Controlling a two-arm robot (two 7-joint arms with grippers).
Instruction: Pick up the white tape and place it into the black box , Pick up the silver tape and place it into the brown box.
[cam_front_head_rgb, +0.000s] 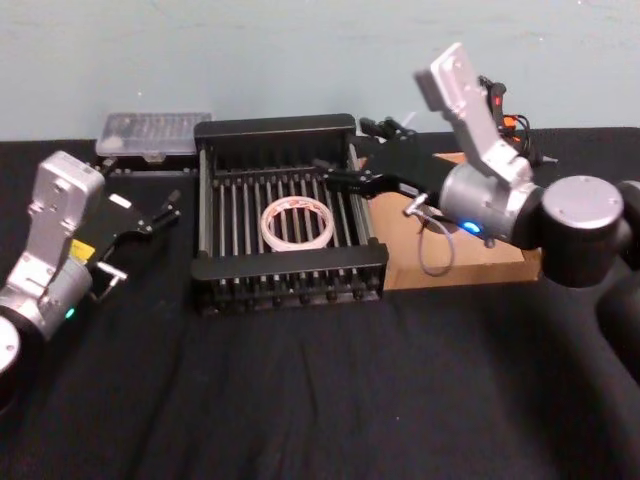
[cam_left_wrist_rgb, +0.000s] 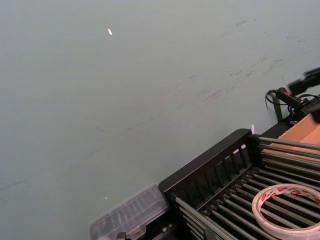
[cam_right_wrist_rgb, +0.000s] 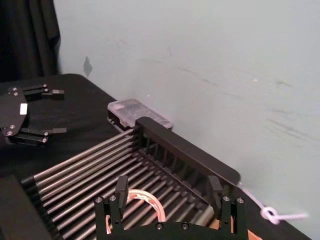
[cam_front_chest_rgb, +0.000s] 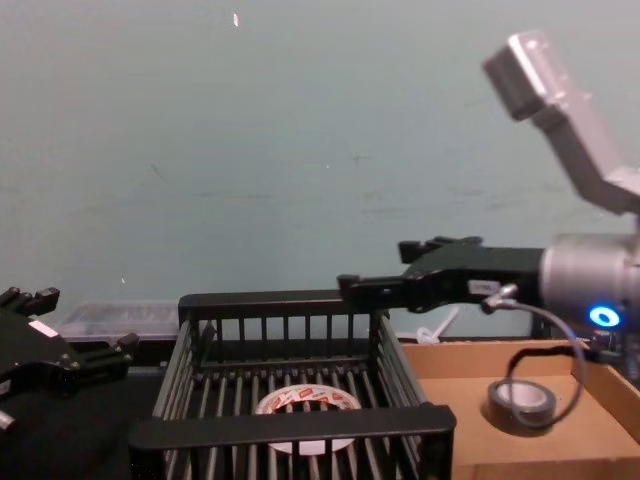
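Over the black box, the right gripper is hovering, fingers spread and empty.
Both tapes are lying boxed: white tape beneath it, silver tape in the brown box; left gripper is idling apart, released.

Lab test bench: black cloth-draped table, bare pale scuffed wall, no furnishings.

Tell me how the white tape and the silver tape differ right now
The white tape is a wide, thin, cream-white ring with red print inside; the silver tape is a smaller, thicker, dull grey roll. The white tape lies on the bars of the black box, while the silver tape sits in the brown box beside it. Both lie flat, and neither is held by a gripper.
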